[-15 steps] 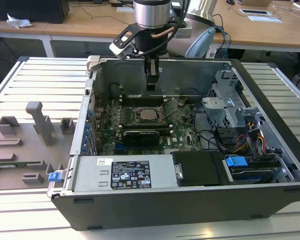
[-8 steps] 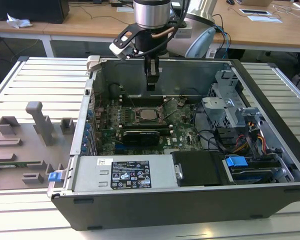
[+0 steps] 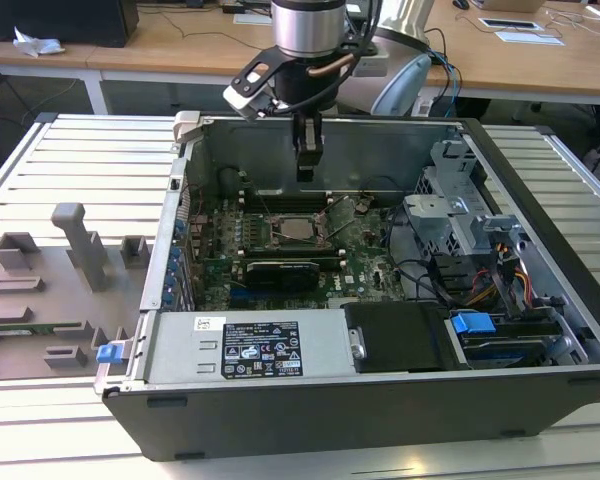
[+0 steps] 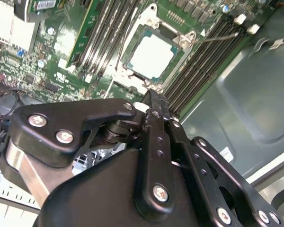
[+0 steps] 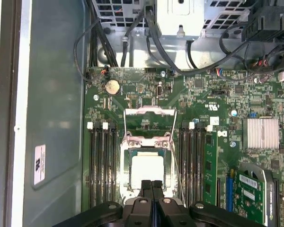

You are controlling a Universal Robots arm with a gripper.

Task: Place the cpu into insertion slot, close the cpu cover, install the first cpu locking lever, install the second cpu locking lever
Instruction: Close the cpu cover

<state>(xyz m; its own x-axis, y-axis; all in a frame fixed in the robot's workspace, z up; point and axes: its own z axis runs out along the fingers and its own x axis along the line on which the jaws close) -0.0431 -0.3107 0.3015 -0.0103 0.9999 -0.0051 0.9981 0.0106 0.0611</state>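
Gripper (image 5: 151,184): fingers pressed together, holding nothing (just above the chip)
Chip (image 5: 147,170): seated flat in the socket (image 5: 124,161)
Cover (image 5: 149,112): flipped open, to the right of the socket in the exterior view

The tool (image 5: 151,183) hides one edge of the insertion slot (image 5: 146,152) — the exterior view crops the arm (image 3: 305,25).

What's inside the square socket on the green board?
The cpu, silvery top up, lies inside the insertion slot. The chip covers the slot's centre, and the shut gripper hides one edge in the first wrist view.
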